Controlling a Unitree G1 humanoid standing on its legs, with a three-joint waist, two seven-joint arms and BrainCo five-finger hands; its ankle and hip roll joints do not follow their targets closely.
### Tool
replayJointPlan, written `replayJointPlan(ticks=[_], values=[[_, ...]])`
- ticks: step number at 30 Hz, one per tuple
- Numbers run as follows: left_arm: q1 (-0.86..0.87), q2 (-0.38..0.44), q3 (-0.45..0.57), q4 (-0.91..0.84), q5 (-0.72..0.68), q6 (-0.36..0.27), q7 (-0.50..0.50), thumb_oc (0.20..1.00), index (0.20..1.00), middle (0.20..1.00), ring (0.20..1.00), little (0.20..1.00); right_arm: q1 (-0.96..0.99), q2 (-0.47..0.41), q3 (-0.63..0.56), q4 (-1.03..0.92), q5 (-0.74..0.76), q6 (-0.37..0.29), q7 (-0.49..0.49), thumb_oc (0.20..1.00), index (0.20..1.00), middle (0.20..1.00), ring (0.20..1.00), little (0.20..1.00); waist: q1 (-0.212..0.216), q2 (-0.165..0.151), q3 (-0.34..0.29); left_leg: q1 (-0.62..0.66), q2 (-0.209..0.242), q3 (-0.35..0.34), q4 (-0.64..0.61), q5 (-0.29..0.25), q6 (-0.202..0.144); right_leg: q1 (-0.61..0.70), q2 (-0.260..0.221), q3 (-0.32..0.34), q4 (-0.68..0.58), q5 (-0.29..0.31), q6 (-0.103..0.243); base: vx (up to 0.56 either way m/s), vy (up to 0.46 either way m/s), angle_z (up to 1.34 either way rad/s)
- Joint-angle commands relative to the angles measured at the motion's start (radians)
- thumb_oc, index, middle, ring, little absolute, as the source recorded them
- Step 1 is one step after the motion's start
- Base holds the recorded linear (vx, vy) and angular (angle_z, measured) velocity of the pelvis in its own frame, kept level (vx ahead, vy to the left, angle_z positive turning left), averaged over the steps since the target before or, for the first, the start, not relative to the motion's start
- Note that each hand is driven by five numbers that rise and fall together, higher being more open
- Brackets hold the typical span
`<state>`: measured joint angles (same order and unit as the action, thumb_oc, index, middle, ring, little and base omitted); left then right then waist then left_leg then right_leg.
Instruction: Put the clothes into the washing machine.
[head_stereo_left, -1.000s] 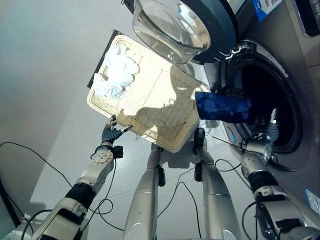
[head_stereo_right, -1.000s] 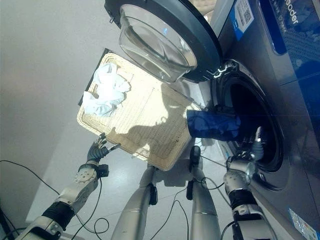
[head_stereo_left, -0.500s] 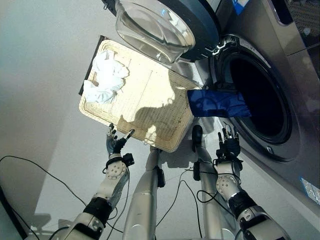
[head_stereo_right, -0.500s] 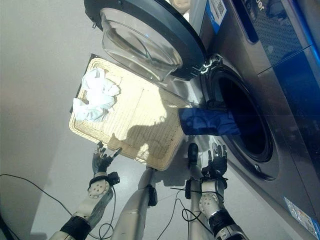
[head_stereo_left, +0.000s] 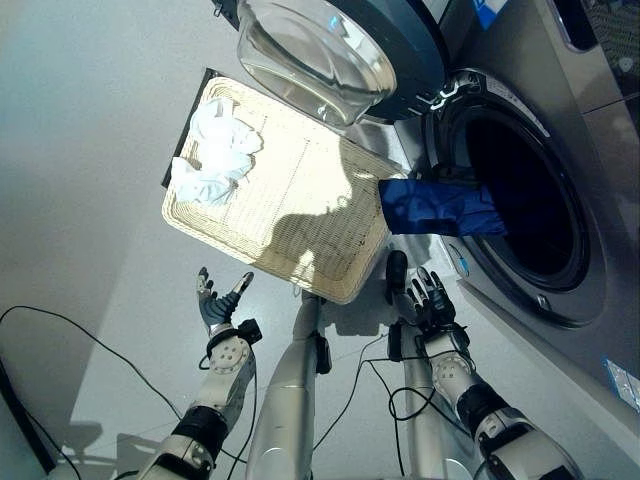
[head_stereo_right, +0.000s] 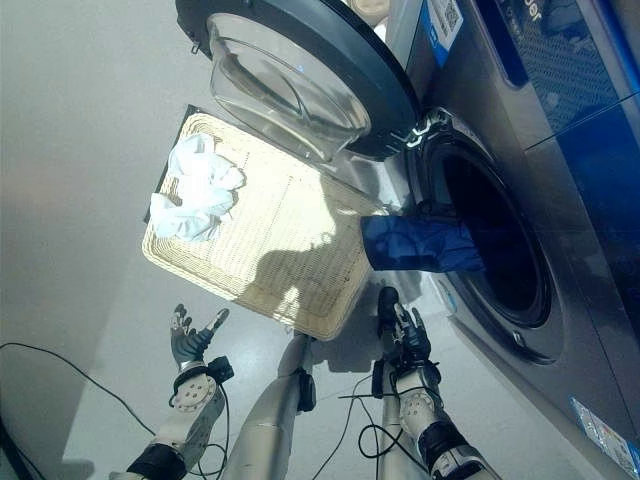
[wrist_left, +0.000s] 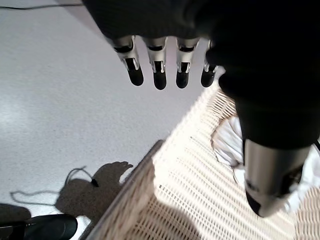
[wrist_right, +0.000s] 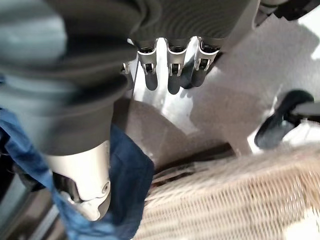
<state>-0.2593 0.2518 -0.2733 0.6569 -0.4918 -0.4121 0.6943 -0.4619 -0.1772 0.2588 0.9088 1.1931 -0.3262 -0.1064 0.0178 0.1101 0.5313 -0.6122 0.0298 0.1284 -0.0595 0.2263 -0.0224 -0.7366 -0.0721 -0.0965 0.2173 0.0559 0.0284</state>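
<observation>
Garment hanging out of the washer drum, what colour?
Dark blue garment, draped over the washer door rim; clearest in the left eye view.

The blue garment (head_stereo_left: 437, 207) hung across the drum mouth's (head_stereo_left: 520, 195) lower rim (upper opening stayed clear), door (head_stereo_left: 335, 45) swung wide.

Legible text: none. The washing machine (head_stereo_right: 560, 150) carries a white label with a square code (head_stereo_right: 446, 17) at the top edge of its front panel, left of the blue panel; the print on it cannot be made out. A second small sticker (head_stereo_right: 601, 422) sits at the lower right corner of the front; its characters are unreadable. Pale lettering on the blue panel (head_stereo_right: 535, 12) is cut off.
</observation>
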Motion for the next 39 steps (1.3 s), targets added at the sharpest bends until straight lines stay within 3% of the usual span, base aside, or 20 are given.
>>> replayJointPlan(ticks=[1, 2, 3, 7, 9, 14, 19, 24, 29, 35, 38, 39], values=[[-0.005, 0.002, 0.043, 0.023, -0.067, -0.075, -0.044, 1.000, 1.000, 1.000, 1.000, 1.000, -0.039, -0.033, -0.082, 0.061, 0.064, 0.058, 0.037, 1.000, 1.000, 1.000, 1.000, 1.000, 0.028, 0.056, -0.011, -0.062, -0.085, -0.043, 0.043, -0.035, -0.040, 0.014, 0.000, -0.062, -0.091, 0.068, 0.056, 0.01, -0.072, 0.15], [-0.005, 0.002, 0.043, 0.023, -0.067, -0.075, -0.044, 1.000, 1.000, 1.000, 1.000, 1.000, -0.039, -0.033, -0.082, 0.061, 0.064, 0.058, 0.037, 1.000, 1.000, 1.000, 1.000, 1.000, 0.028, 0.056, -0.011, -0.062, -0.085, -0.043, 0.043, -0.035, -0.040, 0.014, 0.000, -0.062, -0.091, 0.068, 0.056, 0.02, -0.114, 0.31], [-0.006, -0.004, 0.054, 0.043, -0.091, -0.106, -0.076, 1.000, 1.000, 1.000, 1.000, 1.000, -0.071, -0.051, -0.137, 0.123, 0.134, 0.116, 0.068, 1.000, 1.000, 1.000, 1.000, 1.000, 0.040, 0.063, -0.011, -0.076, -0.086, -0.052, 0.045, -0.032, -0.040, 0.001, 0.002, -0.070, -0.072, 0.057, 0.056, 0.02, -0.075, 0.21], [-0.013, -0.010, 0.054, 0.052, -0.097, -0.118, -0.100, 1.000, 1.000, 1.000, 1.000, 1.000, -0.121, -0.081, -0.196, 0.173, 0.222, 0.143, 0.067, 1.000, 1.000, 1.000, 1.000, 1.000, 0.056, 0.076, -0.011, -0.114, -0.087, -0.061, 0.056, -0.026, -0.042, -0.036, -0.001, -0.084, -0.041, 0.050, 0.058, 0.03, -0.085, 0.23], [-0.011, -0.014, 0.036, 0.056, -0.077, -0.121, -0.095, 1.000, 1.000, 1.000, 1.000, 1.000, -0.149, -0.098, -0.233, 0.188, 0.309, 0.131, 0.049, 1.000, 1.000, 1.000, 1.000, 1.000, 0.065, 0.085, -0.011, -0.144, -0.089, -0.068, 0.065, -0.022, -0.042, -0.069, 0.001, -0.089, -0.012, 0.044, 0.057, 0.03, -0.101, 0.22], [-0.011, -0.013, -0.002, 0.031, -0.062, -0.118, -0.079, 1.000, 1.000, 1.000, 1.000, 1.000, -0.198, -0.127, -0.275, 0.194, 0.363, 0.098, 0.048, 1.000, 1.000, 1.000, 1.000, 1.000, 0.080, 0.104, -0.011, -0.205, -0.091, -0.079, 0.078, -0.016, -0.041, -0.137, 0.006, -0.089, 0.029, 0.037, 0.054, 0.04, -0.102, 0.17], [-0.008, -0.007, -0.046, -0.013, -0.004, -0.099, -0.079, 1.000, 1.000, 1.000, 1.000, 1.000, -0.245, -0.153, -0.273, 0.175, 0.330, 0.071, 0.025, 1.000, 1.000, 1.000, 1.000, 1.000, 0.090, 0.120, -0.011, -0.241, -0.096, -0.088, 0.109, -0.027, -0.040, -0.183, 0.000, -0.086, 0.059, 0.024, 0.054, 0.03, -0.075, 0.09], [-0.037, 0.031, -0.101, -0.097, 0.008, -0.066, -0.064, 1.000, 1.000, 1.000, 1.000, 1.000, -0.349, -0.229, -0.268, 0.186, 0.285, 0.088, 0.063, 1.000, 1.000, 1.000, 1.000, 1.000, 0.109, 0.138, -0.011, -0.303, -0.093, -0.097, 0.142, -0.024, -0.036, -0.246, -0.008, -0.088, 0.082, 0.029, 0.049, 0.03, -0.068, 0.02], [-0.067, 0.078, -0.127, -0.193, 0.003, -0.024, -0.039, 1.000, 1.000, 1.000, 1.000, 1.000, -0.447, -0.308, -0.278, 0.203, 0.401, 0.075, 0.119, 1.000, 1.000, 1.000, 1.000, 1.000, 0.125, 0.152, -0.011, -0.347, -0.096, -0.113, 0.160, -0.032, -0.033, -0.297, -0.014, -0.080, 0.116, 0.015, 0.051, 0.03, -0.061, 0.06], [-0.063, 0.134, -0.120, -0.286, 0.005, 0.012, -0.025, 1.000, 1.000, 1.000, 1.000, 1.000, -0.496, -0.363, -0.300, 0.116, 0.595, -0.011, 0.168, 1.000, 1.000, 1.000, 1.000, 1.000, 0.133, 0.157, -0.011, -0.398, -0.104, -0.130, 0.193, -0.047, -0.027, -0.350, -0.024, -0.077, 0.143, 0.005, 0.050, 0.02, -0.042, 0.05], [-0.043, 0.152, -0.108, -0.313, 0.004, 0.016, -0.024, 1.000, 1.000, 1.000, 1.000, 1.000, -0.495, -0.373, -0.311, 0.048, 0.646, -0.095, 0.157, 1.000, 1.000, 1.000, 1.000, 1.000, 0.133, 0.155, -0.011, -0.410, -0.101, -0.129, 0.193, -0.049, -0.025, -0.366, -0.026, -0.078, 0.155, 0.000, 0.049, 0.01, -0.008, 0.04], [-0.026, 0.158, -0.096, -0.330, 0.006, 0.017, -0.029, 1.000, 1.000, 1.000, 1.000, 1.000, -0.489, -0.381, -0.321, 0.003, 0.660, -0.163, 0.153, 1.000, 1.000, 1.000, 1.000, 1.000, 0.132, 0.153, -0.011, -0.414, -0.098, -0.128, 0.192, -0.049, -0.024, -0.371, -0.027, -0.079, 0.161, -0.001, 0.049, 0.00, -0.007, 0.03]])
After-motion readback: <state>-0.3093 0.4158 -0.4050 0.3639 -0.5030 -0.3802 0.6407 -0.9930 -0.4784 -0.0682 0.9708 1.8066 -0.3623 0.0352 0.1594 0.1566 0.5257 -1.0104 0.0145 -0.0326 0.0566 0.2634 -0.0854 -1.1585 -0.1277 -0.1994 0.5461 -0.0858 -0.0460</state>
